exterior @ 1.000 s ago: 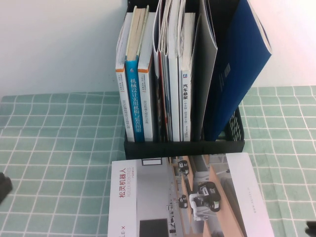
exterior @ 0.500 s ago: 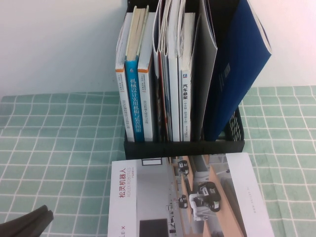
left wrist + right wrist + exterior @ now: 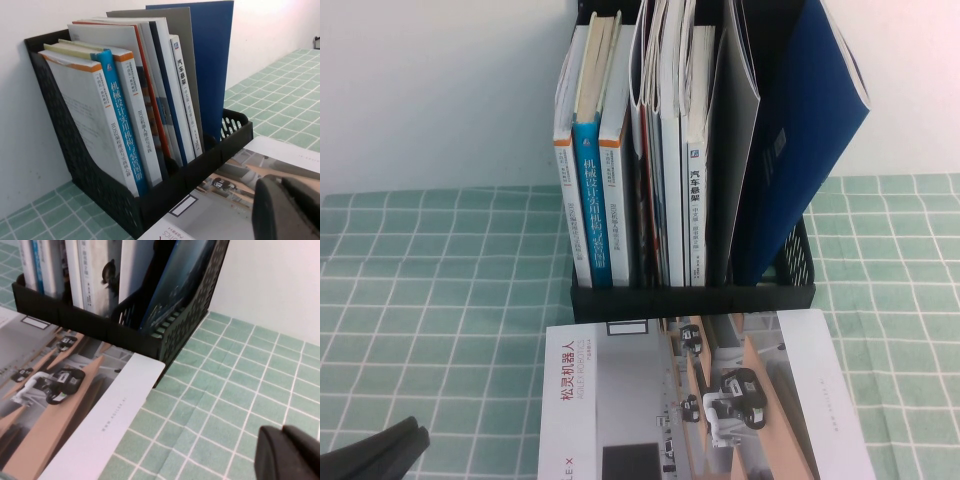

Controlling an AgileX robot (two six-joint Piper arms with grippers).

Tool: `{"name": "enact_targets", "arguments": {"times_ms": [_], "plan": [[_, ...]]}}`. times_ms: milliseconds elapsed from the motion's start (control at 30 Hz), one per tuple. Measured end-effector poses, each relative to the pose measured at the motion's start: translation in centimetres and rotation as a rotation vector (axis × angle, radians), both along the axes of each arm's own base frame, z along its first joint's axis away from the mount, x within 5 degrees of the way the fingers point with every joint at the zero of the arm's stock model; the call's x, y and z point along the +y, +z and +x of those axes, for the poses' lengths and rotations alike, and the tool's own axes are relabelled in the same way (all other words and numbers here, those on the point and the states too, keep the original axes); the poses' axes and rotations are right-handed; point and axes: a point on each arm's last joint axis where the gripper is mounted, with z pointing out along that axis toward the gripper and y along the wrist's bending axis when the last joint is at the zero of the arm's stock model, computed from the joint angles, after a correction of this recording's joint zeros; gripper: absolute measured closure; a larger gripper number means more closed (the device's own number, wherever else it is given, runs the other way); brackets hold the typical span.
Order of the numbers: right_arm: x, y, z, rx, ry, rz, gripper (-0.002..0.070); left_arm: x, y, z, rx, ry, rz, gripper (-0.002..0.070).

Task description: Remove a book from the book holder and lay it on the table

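The white-and-grey book [image 3: 700, 400] with red title and robot photo lies flat on the green gridded table [image 3: 440, 300], right in front of the black book holder [image 3: 690, 298]. The left wrist view shows the book [image 3: 225, 200] below the book holder [image 3: 190, 175]. My left gripper [image 3: 415, 437] [image 3: 282, 187] hovers shut and empty near the table's front left, beside the book. My right gripper [image 3: 282, 432] is shut and empty over bare cloth, right of the book [image 3: 65, 405] and the book holder [image 3: 100, 325]. It is outside the high view.
Several upright books fill the holder, among them a blue-spined one [image 3: 592, 210]. A grey folder [image 3: 732, 130] and a blue folder [image 3: 810, 130] lean at its right end. A white wall [image 3: 440, 90] stands close behind.
The left gripper has swung into the high view's bottom left corner. The right gripper's tip has left the bottom right corner. The book has not moved.
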Motion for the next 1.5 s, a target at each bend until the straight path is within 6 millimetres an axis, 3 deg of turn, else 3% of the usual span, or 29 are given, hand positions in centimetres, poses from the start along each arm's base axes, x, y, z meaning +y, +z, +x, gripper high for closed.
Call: {"name": "enact_targets", "arguments": {"times_ms": [467, 633, 1000, 1300, 1500], "plan": [[0.0, -0.1, 0.0, 0.008, 0.0, 0.003, 0.0678, 0.0, 0.0, 0.0, 0.001, 0.007, -0.002, 0.0678], [0.0, -0.1, 0.0, 0.009, 0.001, 0.004, 0.0678, 1.0, 0.0, 0.6, 0.007, 0.173, -0.016, 0.0678], [0.0, -0.1, 0.0, 0.009, 0.001, 0.004, 0.0678, 3.7, 0.1, 1.4, 0.106, 0.616, -0.287, 0.0678], [0.0, -0.1, 0.0, 0.009, 0.001, 0.005, 0.0678, 3.8, 0.4, 1.5, 0.044, 0.639, -0.315, 0.0678], [0.0, -0.1, 0.0, 0.009, 0.001, 0.005, 0.0678, 3.8, -1.4, 1.7, 0.093, 0.658, -0.332, 0.0678]]}}
